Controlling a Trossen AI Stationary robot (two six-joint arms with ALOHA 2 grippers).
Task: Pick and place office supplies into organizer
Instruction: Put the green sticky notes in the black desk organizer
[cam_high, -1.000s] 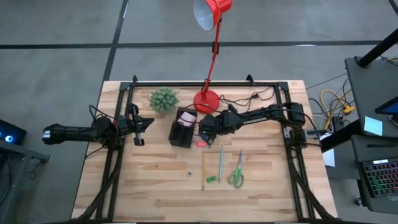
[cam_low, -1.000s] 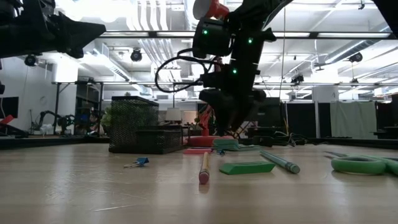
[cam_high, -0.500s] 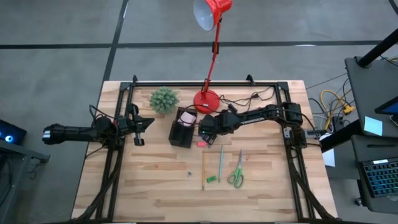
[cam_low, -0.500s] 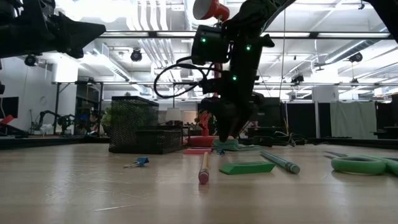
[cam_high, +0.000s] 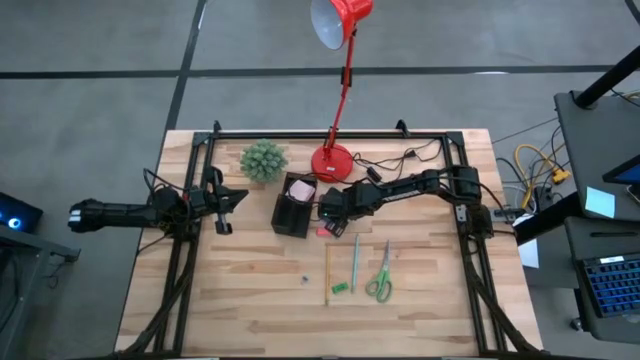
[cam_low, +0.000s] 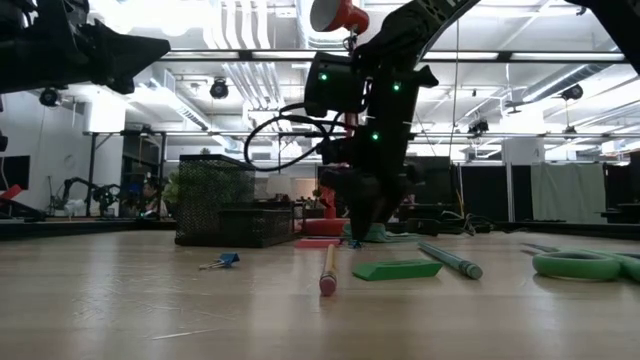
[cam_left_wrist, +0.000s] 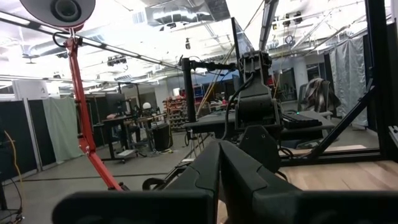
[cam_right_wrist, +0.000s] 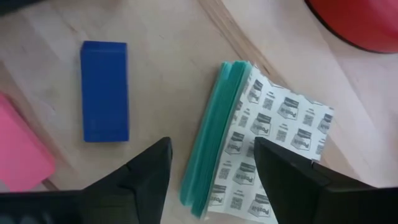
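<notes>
My right gripper (cam_right_wrist: 214, 168) points steeply down, open, just above a white patterned pad with a teal edge (cam_right_wrist: 267, 155) that lies flat on the table. One finger stands beside the teal edge and the other over the pad's top. A blue block (cam_right_wrist: 104, 90) and a pink piece (cam_right_wrist: 18, 155) lie close by. The black mesh organizer (cam_high: 292, 215) stands just left of this gripper (cam_high: 328, 212). Nearer the front edge lie the yellow pencil (cam_high: 327, 272), green pen (cam_high: 354, 262), green-handled scissors (cam_high: 380, 272) and a green piece (cam_high: 339, 288). My left gripper (cam_high: 225, 200) waits, shut, at the left.
The red lamp's round base (cam_high: 332, 160) sits right behind the pad, its stem rising over the far edge. A green spiky plant (cam_high: 263, 160) stands just behind and slightly left of the organizer. A small binder clip (cam_low: 222, 262) lies on bare wood toward the front.
My right gripper has gone down toward the pad and a little toward the organizer, staying open. Nothing on the table has moved.
</notes>
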